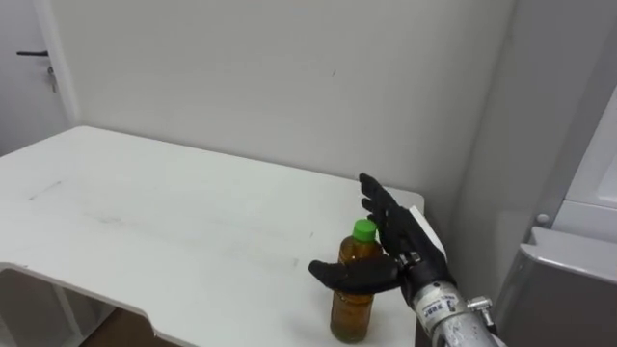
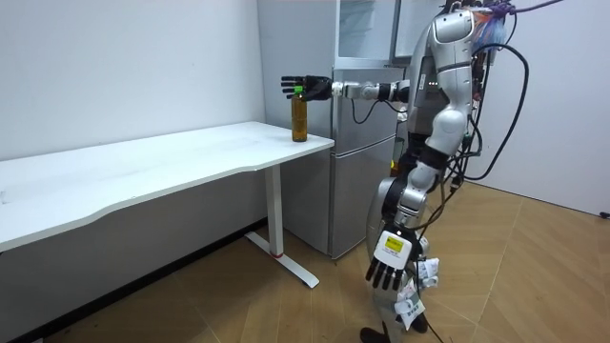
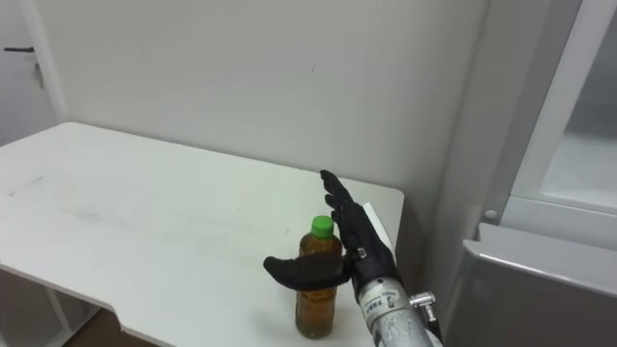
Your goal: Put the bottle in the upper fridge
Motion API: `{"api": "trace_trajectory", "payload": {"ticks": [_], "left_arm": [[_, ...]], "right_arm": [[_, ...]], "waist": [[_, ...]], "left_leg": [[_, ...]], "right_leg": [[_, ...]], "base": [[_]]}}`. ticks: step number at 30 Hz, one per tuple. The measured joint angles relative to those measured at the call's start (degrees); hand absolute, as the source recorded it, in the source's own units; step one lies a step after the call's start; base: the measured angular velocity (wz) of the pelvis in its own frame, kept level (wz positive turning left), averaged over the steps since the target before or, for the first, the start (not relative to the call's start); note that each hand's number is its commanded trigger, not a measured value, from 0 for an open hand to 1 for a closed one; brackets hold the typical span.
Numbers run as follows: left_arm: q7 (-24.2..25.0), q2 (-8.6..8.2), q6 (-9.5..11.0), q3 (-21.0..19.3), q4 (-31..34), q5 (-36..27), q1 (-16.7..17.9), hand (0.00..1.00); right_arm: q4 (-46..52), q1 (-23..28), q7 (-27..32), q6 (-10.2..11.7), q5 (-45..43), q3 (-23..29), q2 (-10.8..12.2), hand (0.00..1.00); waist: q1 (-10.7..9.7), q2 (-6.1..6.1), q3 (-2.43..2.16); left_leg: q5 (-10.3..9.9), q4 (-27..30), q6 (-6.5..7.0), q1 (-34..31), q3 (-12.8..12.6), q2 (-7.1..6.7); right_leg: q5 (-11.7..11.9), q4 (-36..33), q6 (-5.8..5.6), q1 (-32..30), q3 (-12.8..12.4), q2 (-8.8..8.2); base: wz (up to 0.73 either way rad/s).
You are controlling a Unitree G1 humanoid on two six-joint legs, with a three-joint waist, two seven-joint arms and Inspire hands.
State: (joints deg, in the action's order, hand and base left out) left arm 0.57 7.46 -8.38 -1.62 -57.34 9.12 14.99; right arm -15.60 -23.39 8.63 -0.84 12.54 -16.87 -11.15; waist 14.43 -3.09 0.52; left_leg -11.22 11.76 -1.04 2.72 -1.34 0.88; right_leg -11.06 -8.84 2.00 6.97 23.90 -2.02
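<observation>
Amber plastic bottle with green cap (image 1: 352, 304) stands upright at white tabletop (image 1: 145, 222) corner. Grasping step: right hand (image 1: 405, 246) spread, bracketing it, apparently unclamped. Next: close grip, lift toward grey fridge (image 2: 362, 191).

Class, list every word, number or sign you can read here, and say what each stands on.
Wrist band behind the right hand: dark print, too blurred to read.
Tag on the left hand: too small to read.
Bottle: no legible label.
Nothing can be quoted.
</observation>
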Motion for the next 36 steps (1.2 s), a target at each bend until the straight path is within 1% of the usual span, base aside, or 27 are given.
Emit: {"api": "trace_trajectory", "payload": {"ticks": [8, 16, 21, 24, 27, 31, 36], "left_arm": [[0.0, 0.01, 0.0, 1.1, 0.0, 0.0, 0.6, 0.0], [-0.1, 0.01, 0.0, 1.1, 0.0, 0.0, 0.7, 0.0], [-0.5, 0.02, 0.0, 1.1, 0.0, -0.7, 0.7, 0.0], [-1.0, 0.02, 0.0, 1.1, 0.0, -0.7, 0.7, 0.0], [-1.5, 0.03, 0.0, 0.8, 0.0, -0.7, 0.7, 0.0], [-1.6, 0.0, 0.1, 0.6, 0.4, -0.7, 0.9, 0.0], [-1.6, 0.0, 0.1, 0.7, 0.5, -0.6, 1.4, 0.0]], "right_arm": [[-2.1, 0.4, 0.1, 0.0, 0.0, 0.1, 0.0, 0.0], [-2.6, 0.4, 1.8, 0.0, 0.0, 0.1, 0.0, 0.0], [-5.8, 0.4, 2.0, 0.1, 0.1, 0.2, 0.0, 0.0], [-6.6, 0.4, 2.0, 0.1, 0.9, 0.2, 0.0, 0.0], [-6.6, 0.5, 2.0, 0.1, 1.6, 0.2, 0.0, 0.0], [-6.6, 2.4, 2.0, 0.1, 4.7, 1.9, 0.0, 0.0], [-6.6, 3.7, 1.7, 0.1, 7.7, 2.5, 0.1, 0.0]], "waist": [[-0.2, 0.33, 0.22], [-0.2, 0.38, 0.24], [-0.4, 0.44, 0.27], [-1.0, 0.57, 0.33], [-1.7, 0.67, 0.26], [-2.5, 0.85, -0.08], [-3.4, 1.22, -0.17]], "left_leg": [[0.0, 0.0, 0.0, -0.1, 0.0, -0.07], [0.0, 0.0, 0.0, -0.1, 0.0, -0.12], [0.0, 0.0, 0.0, 0.0, 0.0, -0.11], [0.0, 0.0, 0.0, -0.1, 0.0, -0.12], [0.0, 0.0, 0.03, -0.2, -0.1, -0.16], [0.1, 0.1, 0.24, -0.1, 0.0, -0.43], [0.2, 0.1, 0.26, -0.1, 0.0, -0.45]], "right_leg": [[-0.1, 0.2, -0.09, -0.1, 0.0, -0.02], [-0.1, 0.2, -0.15, 0.0, 0.2, -0.05], [-0.1, 0.1, -0.15, 0.2, 0.2, -0.07], [-0.1, 0.1, -0.16, 0.2, 0.3, -0.1], [-0.1, 0.2, -0.19, 0.2, 0.3, -0.11], [-0.2, 0.1, -0.38, 0.7, 1.0, -0.39], [-0.2, 0.0, -0.4, 0.8, 1.4, -0.47]], "base": [[0.0], [0.0], [0.0], [0.01], [0.0], [0.09], [0.02]]}}
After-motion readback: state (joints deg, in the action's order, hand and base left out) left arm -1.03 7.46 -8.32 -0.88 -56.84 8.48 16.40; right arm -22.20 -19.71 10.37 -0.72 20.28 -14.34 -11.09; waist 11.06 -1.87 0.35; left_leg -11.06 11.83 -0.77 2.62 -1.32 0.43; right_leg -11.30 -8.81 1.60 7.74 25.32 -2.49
